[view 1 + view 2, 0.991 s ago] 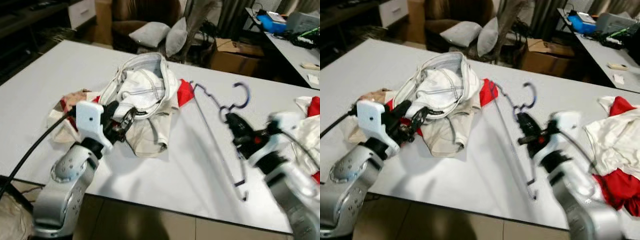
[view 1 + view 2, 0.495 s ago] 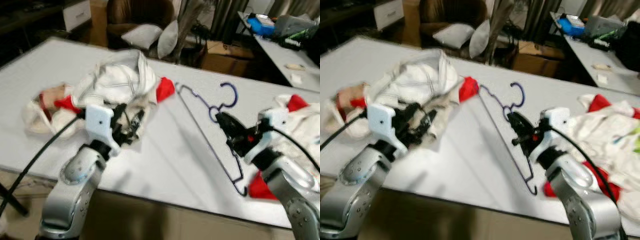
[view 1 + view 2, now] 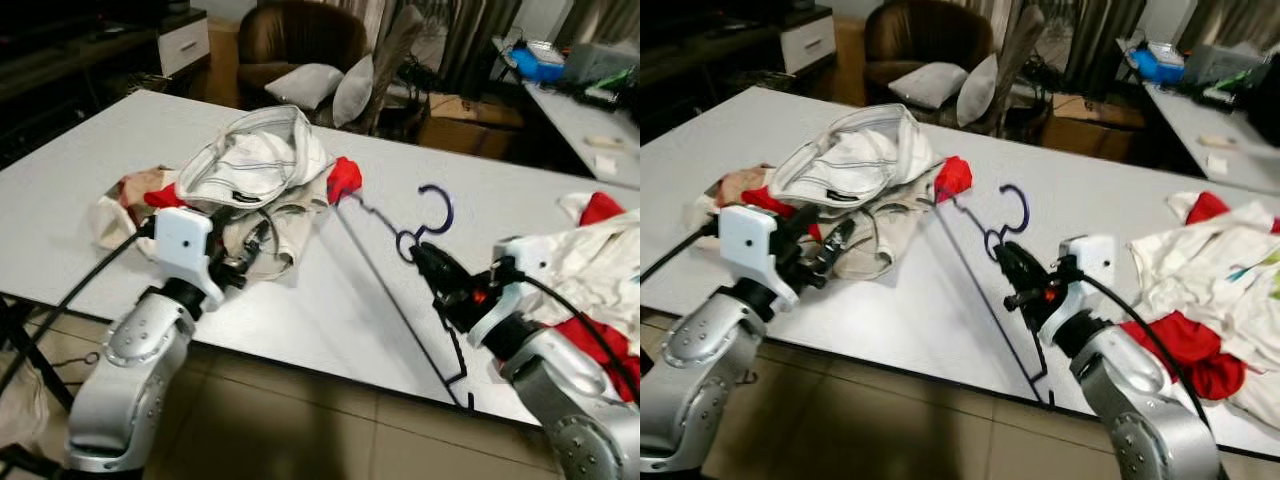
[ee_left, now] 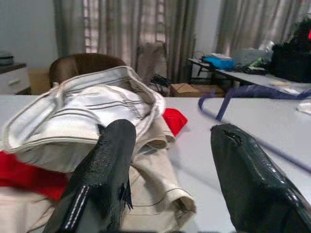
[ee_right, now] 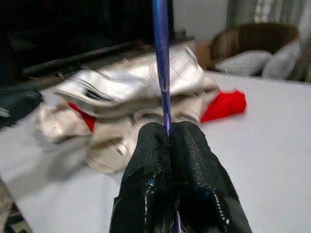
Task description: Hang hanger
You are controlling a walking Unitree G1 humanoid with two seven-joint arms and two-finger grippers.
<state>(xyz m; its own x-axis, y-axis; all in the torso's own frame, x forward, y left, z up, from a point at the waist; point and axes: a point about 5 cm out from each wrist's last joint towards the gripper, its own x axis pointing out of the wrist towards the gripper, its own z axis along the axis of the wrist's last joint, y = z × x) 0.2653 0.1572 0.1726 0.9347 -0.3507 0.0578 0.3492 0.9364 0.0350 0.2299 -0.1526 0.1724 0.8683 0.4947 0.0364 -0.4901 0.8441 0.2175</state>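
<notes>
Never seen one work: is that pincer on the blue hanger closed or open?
Closed: the right gripper has both black fingers pressed together on the blue hanger.

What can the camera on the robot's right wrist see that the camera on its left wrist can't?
Right wrist alone: the right gripper pinched shut on the blue hanger, with its wire running up between the black fingers. Left wrist alone: the left gripper open with a wide gap, and the cardboard box behind the table. Both: the white garment, the red cloth and the white table.
</notes>
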